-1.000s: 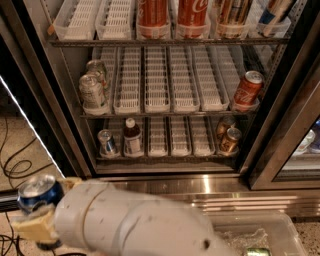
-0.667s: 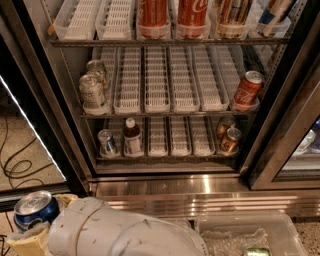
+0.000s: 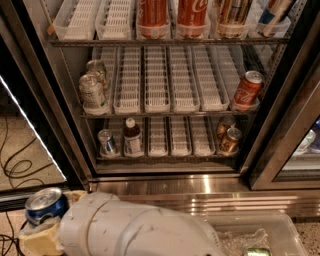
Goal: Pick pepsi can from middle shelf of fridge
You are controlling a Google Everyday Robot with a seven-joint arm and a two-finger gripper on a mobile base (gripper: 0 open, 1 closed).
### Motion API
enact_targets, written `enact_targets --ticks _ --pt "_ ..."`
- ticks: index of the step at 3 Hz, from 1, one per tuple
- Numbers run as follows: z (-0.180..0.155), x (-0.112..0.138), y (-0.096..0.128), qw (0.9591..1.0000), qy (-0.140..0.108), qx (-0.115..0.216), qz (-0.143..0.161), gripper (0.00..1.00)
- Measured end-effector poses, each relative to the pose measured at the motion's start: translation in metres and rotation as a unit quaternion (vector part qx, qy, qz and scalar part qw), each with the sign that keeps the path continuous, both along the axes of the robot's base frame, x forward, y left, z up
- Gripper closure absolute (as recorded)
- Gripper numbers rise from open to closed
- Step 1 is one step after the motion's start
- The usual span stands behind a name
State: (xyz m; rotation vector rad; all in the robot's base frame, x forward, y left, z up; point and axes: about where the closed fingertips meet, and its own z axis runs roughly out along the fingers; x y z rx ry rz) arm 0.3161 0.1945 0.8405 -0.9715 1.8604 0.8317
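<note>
Gripper (image 3: 52, 219) sits low in the bottom left corner, outside the fridge (image 3: 280, 125) and close to the camera, at the end of the bulky white arm (image 3: 135, 231) that fills the bottom edge. Its cream-coloured fingers (image 3: 39, 242) are clamped on the pepsi can (image 3: 45, 204), which tilts slightly with its silver top showing towards the upper left. The can is out of the fridge, below the level of the stainless steel base (image 3: 175, 187) and well apart from the shelves.

To the right of the arm lies a clear plastic bin (image 3: 265, 232). On the floor at the left, dark cables (image 3: 20, 167) loop beside a bright light strip (image 3: 32, 132).

Beyond the steel base, the lowest rack holds a small silver can (image 3: 106, 142) and a white-capped bottle (image 3: 132, 137) side by side at the left, with two bronze cans (image 3: 227, 136) at the right.

Above it is the middle shelf (image 3: 157, 85), its white slotted lane dividers running back in rows. Two pale silver-green cans (image 3: 93, 90) stand one behind the other in the leftmost lane, and a red cola can (image 3: 247, 89) leans in the rightmost lane.

Farthest up, the top rack carries tall red cans (image 3: 152, 14) in the middle lanes, with white trays (image 3: 97, 17) to their left.
</note>
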Motion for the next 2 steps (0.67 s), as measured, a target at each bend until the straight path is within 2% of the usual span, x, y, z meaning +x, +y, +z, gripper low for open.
enact_targets --ticks 1,2 --pt "0.01 0.012 -0.027 0.9991 0.002 -0.037 -0.018 1.0" --pt "0.022 0.027 -0.049 0.9969 -0.017 -0.063 -0.044 1.0"
